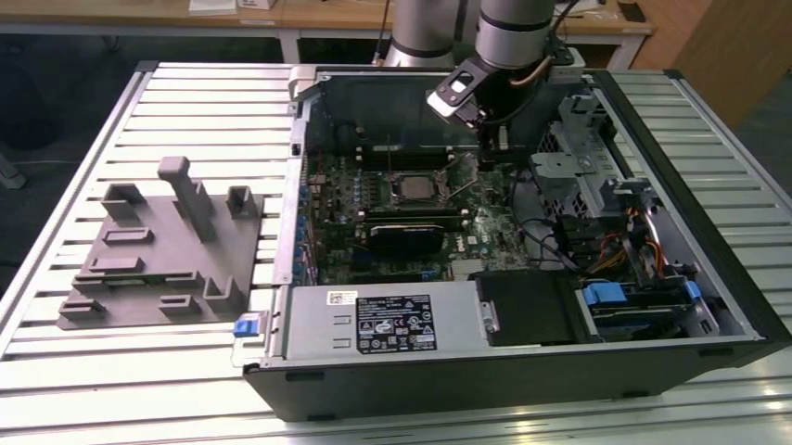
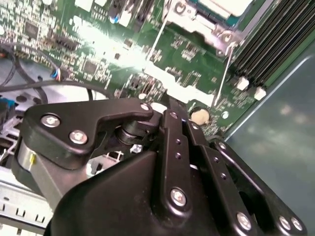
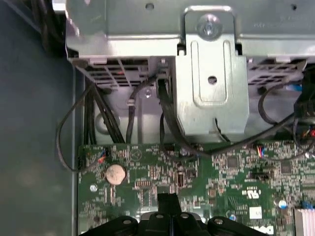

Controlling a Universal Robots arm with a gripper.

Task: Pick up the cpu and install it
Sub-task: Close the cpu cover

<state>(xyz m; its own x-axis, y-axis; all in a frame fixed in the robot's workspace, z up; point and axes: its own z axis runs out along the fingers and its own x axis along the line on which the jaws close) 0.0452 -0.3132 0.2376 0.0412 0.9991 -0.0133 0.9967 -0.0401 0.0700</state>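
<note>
Pinched narrow with nothing between its tips, my gripper [image 1: 500, 146] hangs inside the open computer case [image 1: 520, 394], at about 1 o'clock in the exterior view; in both wrist views my gripper [image 2: 167, 106] [image 3: 167, 199] points down at the green board [image 3: 221, 172], close over it; I cannot tell if the tips touch the board. I am not holding the cpu [image 1: 409, 191]; it lies flat in the socket near the middle of the exterior view, at about 8 o'clock from my gripper and apart from it. In the second wrist view the cpu [image 2: 222, 5] shows its shiny white top, with a metal frame [image 2: 197, 20] around it. A round coin battery [image 3: 116, 173] sits on the board near my tips; it shows in the second wrist view too [image 2: 199, 116]. In the first wrist view black cables [image 3: 98, 115] run from the board up under a silver metal bracket [image 3: 211, 73]. In the exterior view a grey block plate [image 1: 136, 269] lies on the table [image 1: 185, 102] at 9 o'clock, outside the case; a power box [image 1: 396, 320] with a label sits in the case at 6 o'clock.
</note>
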